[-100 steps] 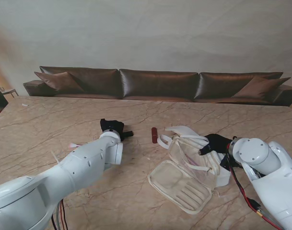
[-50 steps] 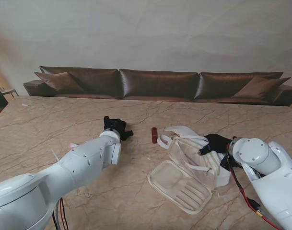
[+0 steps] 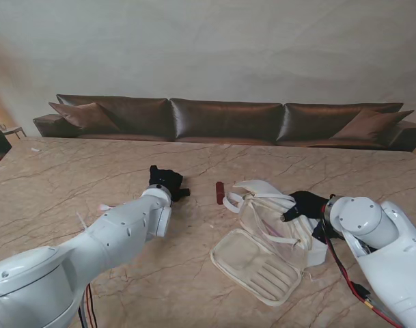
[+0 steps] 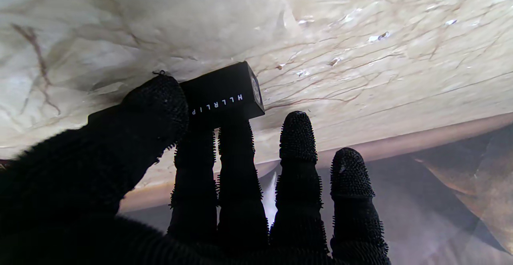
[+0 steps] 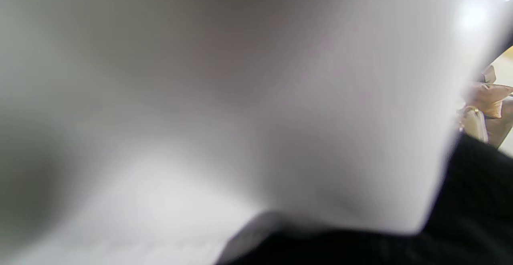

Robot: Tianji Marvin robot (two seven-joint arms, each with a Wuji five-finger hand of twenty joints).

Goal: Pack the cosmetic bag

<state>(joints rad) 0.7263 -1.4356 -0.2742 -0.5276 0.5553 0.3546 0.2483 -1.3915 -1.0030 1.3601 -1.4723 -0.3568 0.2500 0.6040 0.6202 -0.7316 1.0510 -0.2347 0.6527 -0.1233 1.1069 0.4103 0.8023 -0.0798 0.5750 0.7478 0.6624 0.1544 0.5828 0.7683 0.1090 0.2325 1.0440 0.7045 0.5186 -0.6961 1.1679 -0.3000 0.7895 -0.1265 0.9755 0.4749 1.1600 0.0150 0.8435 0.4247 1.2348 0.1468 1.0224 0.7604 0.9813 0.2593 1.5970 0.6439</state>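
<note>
The left hand (image 3: pixel 165 179) pinches a black box (image 4: pixel 222 94) (thumb and two fingers) against the table (image 3: pixel 91 171). The right hand (image 3: pixel 307 204) rests on the open bag (image 3: pixel 269 239); its grip is unclear, seemingly holding fabric.

blurred white surface (image 5: pixel 224 108), black hand (image 5: pixel 473 201)

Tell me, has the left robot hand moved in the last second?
Yes. The left robot hand has moved slightly right in the stand view, closer to the dark red lipstick, which lies fixed on the table.
</note>
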